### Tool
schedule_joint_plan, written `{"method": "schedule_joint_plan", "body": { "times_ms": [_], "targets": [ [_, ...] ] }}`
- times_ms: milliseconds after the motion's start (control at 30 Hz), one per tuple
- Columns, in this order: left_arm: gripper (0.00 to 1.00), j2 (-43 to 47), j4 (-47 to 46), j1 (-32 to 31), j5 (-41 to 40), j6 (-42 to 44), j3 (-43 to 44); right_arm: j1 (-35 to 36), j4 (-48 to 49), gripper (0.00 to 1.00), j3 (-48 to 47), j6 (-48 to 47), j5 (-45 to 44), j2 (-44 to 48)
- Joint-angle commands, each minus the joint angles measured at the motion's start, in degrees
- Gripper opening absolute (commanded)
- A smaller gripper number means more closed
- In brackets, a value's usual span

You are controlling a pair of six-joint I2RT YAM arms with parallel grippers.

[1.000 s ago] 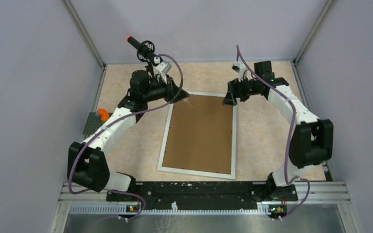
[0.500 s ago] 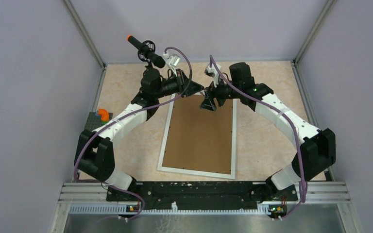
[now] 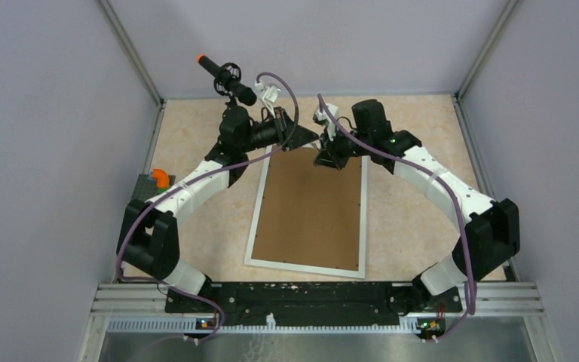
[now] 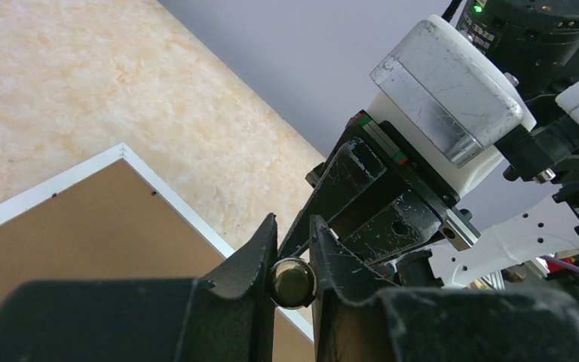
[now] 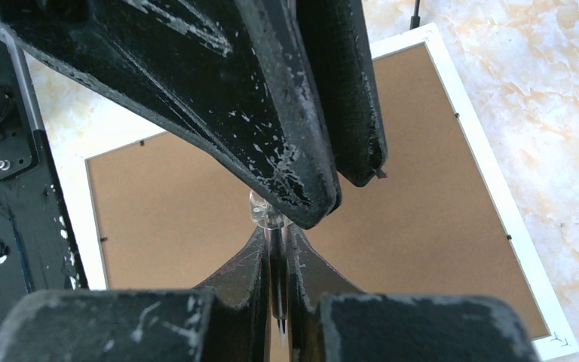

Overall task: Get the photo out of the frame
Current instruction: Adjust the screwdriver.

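The white frame [image 3: 254,226] lies face down on the table, its brown backing board [image 3: 309,211] up; the photo is hidden beneath. Over the frame's far edge both grippers meet. My left gripper [image 3: 309,142] is shut on a small tool; its rounded brassy end [image 4: 292,283] sits between the left gripper [image 4: 292,230] jaws. My right gripper [image 5: 275,235] is shut on the same tool's thin dark shaft [image 5: 277,290], just below the clear handle [image 5: 265,213]. The left fingers [image 5: 256,113] fill the top of the right wrist view. From above, the right gripper [image 3: 323,159] hangs over the board's far end.
A black microphone with an orange tip [image 3: 222,74] stands at the back left. An orange piece on a dark plate [image 3: 157,179] sits at the left wall. Grey walls close in three sides; the arms' black base rail [image 3: 309,296] runs along the near edge.
My right arm swung left from the frame's far right corner to meet the left gripper, and its jaws closed on the tool's shaft. The left gripper moved slightly right, still holding the tool.
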State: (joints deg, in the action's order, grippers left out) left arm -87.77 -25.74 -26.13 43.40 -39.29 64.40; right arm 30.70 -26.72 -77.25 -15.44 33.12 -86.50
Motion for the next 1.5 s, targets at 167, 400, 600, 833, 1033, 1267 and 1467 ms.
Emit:
{"method": "schedule_joint_plan", "body": {
  "times_ms": [167,400,600,833,1033,1267,1467],
  "targets": [
    [0.02,1.02,-0.68,-0.35,2.22,3.23,1.77,-4.1,-0.74,0.0,0.02,-2.53,2.37,4.41],
    [0.61,1.36,3.83,2.39,4.81,4.98,3.34,-6.32,-7.18,0.0,-1.88,-9.77,4.43,4.85],
    [0.65,-2.52,21.96,5.58,25.37,20.73,13.03,-7.14,-23.14,0.0,-4.16,-26.76,10.52,4.34],
    [0.66,-5.89,34.3,3.58,30.01,27.13,15.79,-6.04,-28.54,0.0,-5.77,-32.13,10.33,2.74],
    [0.66,-7.01,32.13,0.13,28.2,24.86,14.59,-2.91,-28.9,0.0,-5.86,-32.15,7.82,2.14],
    [0.54,-8.53,30.5,-3.1,26.46,23.53,12.55,-0.96,-27.88,0.0,-6.62,-30.43,5.85,1.23],
    [0.26,-8.67,23.78,-3.53,25.92,18.44,9.47,-0.49,-27.39,0.0,-6.81,-30.14,5.21,1.05]
  ]
}}
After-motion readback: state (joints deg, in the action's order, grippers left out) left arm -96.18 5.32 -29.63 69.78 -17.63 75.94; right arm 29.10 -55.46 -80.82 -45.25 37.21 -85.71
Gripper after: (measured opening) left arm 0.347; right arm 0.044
